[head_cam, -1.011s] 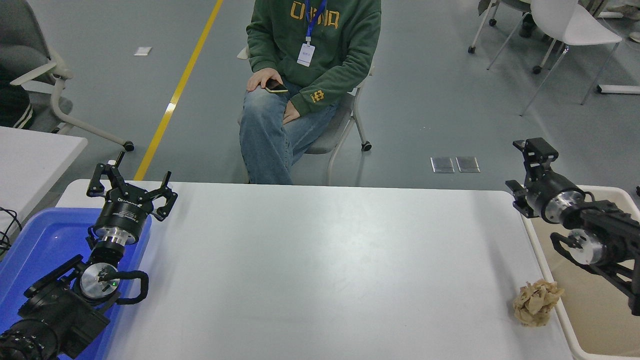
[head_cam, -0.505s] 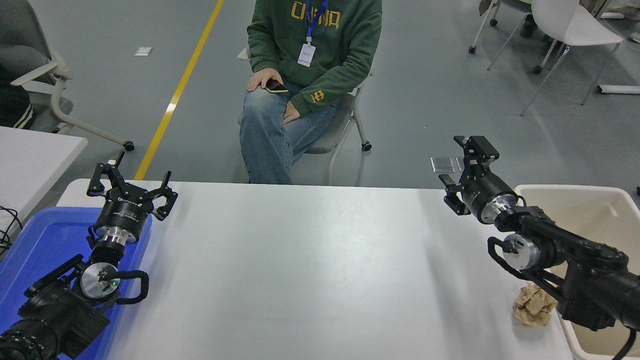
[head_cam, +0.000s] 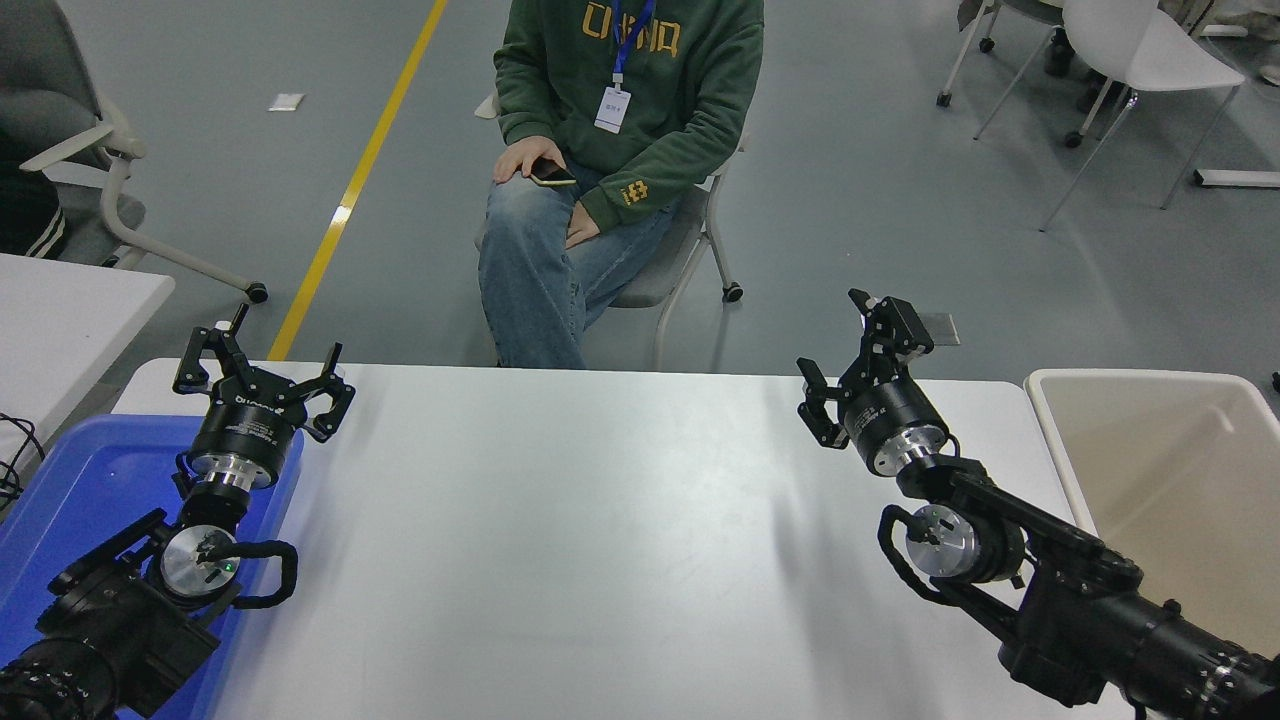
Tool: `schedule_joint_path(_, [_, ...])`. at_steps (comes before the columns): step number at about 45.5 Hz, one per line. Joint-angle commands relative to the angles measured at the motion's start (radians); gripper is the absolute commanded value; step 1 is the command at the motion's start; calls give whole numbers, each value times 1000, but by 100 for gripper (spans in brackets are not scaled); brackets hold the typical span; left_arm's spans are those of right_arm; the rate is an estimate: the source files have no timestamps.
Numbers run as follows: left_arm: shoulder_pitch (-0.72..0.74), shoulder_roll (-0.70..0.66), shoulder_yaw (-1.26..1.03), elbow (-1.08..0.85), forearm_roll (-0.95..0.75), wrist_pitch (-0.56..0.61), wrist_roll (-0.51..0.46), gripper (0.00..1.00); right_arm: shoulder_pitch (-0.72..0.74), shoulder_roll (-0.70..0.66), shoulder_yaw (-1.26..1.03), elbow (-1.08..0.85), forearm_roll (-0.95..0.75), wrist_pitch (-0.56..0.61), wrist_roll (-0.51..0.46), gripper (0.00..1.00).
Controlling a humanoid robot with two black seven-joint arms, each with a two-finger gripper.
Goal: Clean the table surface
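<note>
Table (head_cam: 600, 520) lies white under both our sets of fingers. Our right fingers (head_cam: 858, 352) hang wide, holding nothing, beside the beige bin (head_cam: 1150, 385). Left fingers (head_cam: 262, 375) wait wide over the blue tray (head_cam: 90, 470).

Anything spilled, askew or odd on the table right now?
A crumpled brown paper lies by the beige bin, hidden behind the right arm. The table surface shows no spill or litter where it is visible, though the right arm covers its near right corner. The right gripper hangs open and empty near the far edge; the left gripper sits open over the blue tray.
</note>
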Motion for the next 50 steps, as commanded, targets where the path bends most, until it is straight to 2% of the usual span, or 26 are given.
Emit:
schedule_joint_path(1, [0, 0, 0, 0, 0, 0, 0, 100, -23, 7, 24, 0, 2, 1, 7, 100])
schedule_joint_path(12, [0, 0, 0, 0, 0, 0, 0, 100, -14, -45, 10, 13, 2, 1, 4, 100])
schedule_joint_path(20, [0, 0, 0, 0, 0, 0, 0, 100, 13, -203, -48, 74, 1, 1, -5, 100])
schedule_joint_path(40, [0, 0, 0, 0, 0, -1, 0, 100, 171, -556, -394, 278, -19, 3, -7, 100])
schedule_joint_path(50, [0, 0, 0, 0, 0, 0, 0, 100, 253, -709, -552, 290, -83, 1, -10, 100])
